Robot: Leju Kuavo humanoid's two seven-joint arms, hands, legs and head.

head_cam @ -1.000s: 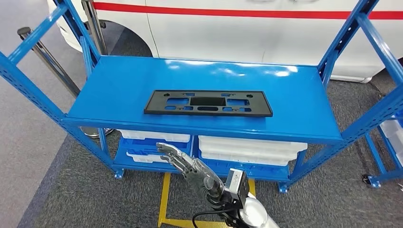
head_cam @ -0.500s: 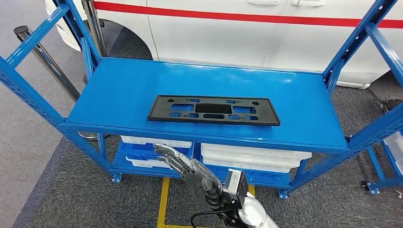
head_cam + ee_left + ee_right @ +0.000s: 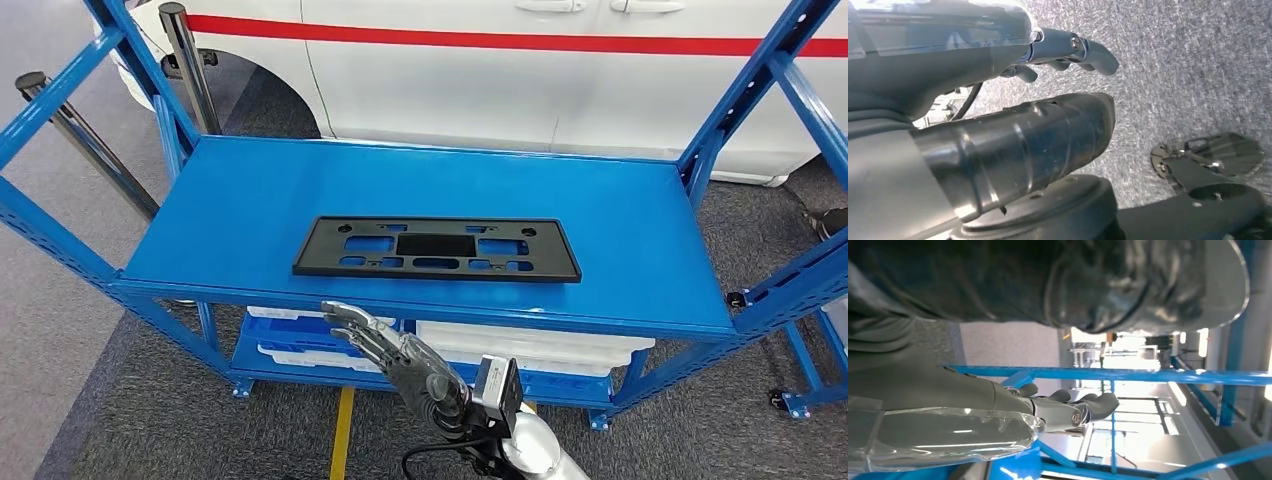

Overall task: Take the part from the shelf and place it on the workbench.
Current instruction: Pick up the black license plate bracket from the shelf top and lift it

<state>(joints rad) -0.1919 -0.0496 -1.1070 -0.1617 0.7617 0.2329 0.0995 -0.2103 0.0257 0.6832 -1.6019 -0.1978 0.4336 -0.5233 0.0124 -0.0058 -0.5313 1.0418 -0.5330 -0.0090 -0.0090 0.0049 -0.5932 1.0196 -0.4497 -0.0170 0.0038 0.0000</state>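
Observation:
The part (image 3: pixel 437 248), a flat black rectangular plate with several cut-outs, lies on the top board of the blue shelf (image 3: pixel 640 230), near its front edge. My right hand (image 3: pixel 392 352) is raised below and in front of that edge, under the plate's left half, fingers stretched forward and apart, holding nothing. The right wrist view has the same hand (image 3: pixel 1053 410) before the blue shelf bars. My left hand (image 3: pixel 998 75) hangs over grey carpet, its fingers (image 3: pixel 1083 47) loosely apart and empty.
White trays (image 3: pixel 530 340) and blue bins sit on the lower shelf level. A white car with a red stripe (image 3: pixel 500 80) stands close behind the shelf. Metal posts (image 3: pixel 190 60) stand at the back left. A yellow floor line (image 3: pixel 342 440) runs under the shelf.
The whole picture has shifted, so the camera has moved: the shelf and plate now sit lower and a little to the left. My right hand keeps its raised, spread pose.

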